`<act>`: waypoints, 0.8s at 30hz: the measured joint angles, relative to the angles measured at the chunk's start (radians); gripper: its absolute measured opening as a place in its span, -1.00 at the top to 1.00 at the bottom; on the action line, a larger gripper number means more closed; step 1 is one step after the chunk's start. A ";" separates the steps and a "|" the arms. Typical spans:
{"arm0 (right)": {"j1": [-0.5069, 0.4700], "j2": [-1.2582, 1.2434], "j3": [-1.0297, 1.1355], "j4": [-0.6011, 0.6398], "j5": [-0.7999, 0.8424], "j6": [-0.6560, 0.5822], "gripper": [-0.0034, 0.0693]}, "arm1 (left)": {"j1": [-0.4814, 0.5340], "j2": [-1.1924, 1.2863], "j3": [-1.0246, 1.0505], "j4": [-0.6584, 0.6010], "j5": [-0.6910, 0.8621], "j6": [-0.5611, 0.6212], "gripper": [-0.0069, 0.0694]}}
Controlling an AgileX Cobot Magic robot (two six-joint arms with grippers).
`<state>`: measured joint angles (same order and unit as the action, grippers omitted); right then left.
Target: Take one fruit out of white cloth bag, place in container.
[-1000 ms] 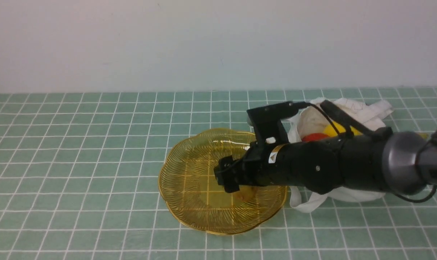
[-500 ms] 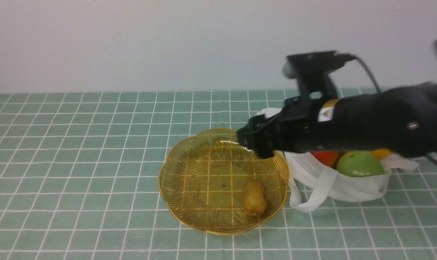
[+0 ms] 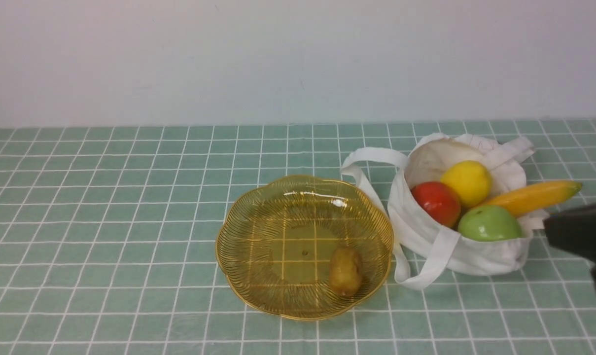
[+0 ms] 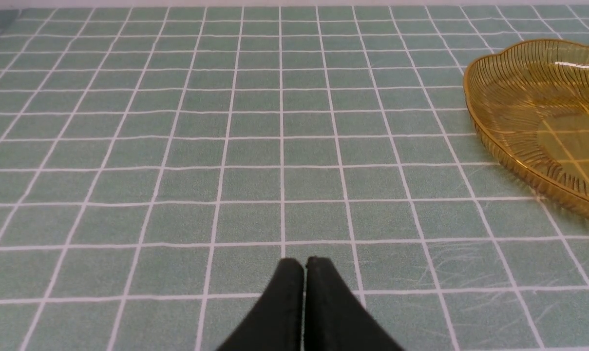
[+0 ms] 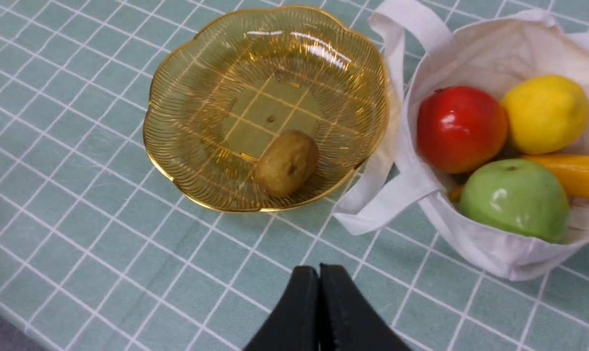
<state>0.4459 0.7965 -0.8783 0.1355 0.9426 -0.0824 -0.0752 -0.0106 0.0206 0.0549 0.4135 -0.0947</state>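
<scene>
The brownish oval fruit lies alone in the amber ribbed container, near its right rim. The white cloth bag sits just right of the container, its mouth open. My right gripper is shut and empty, hovering above the cloth short of the container and bag; in the front view only a black part of that arm shows at the right edge. My left gripper is shut and empty over bare cloth, with the container off to one side.
In the bag lie a red apple, a yellow lemon, a green apple and a banana sticking out. A bag strap loops toward the container. A green checked cloth covers the table up to the pale wall.
My right arm pulled back from over the container to the right edge of the front view, and its gripper closed empty. The fruit stayed in the container.
</scene>
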 joint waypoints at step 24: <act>-0.001 -0.367 0.600 -0.006 -0.609 -0.001 0.94 | 0.000 0.000 0.000 0.000 0.000 0.000 0.84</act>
<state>0.4449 0.4292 -0.2780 0.1298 0.3337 -0.0834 -0.0752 -0.0106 0.0206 0.0549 0.4135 -0.0947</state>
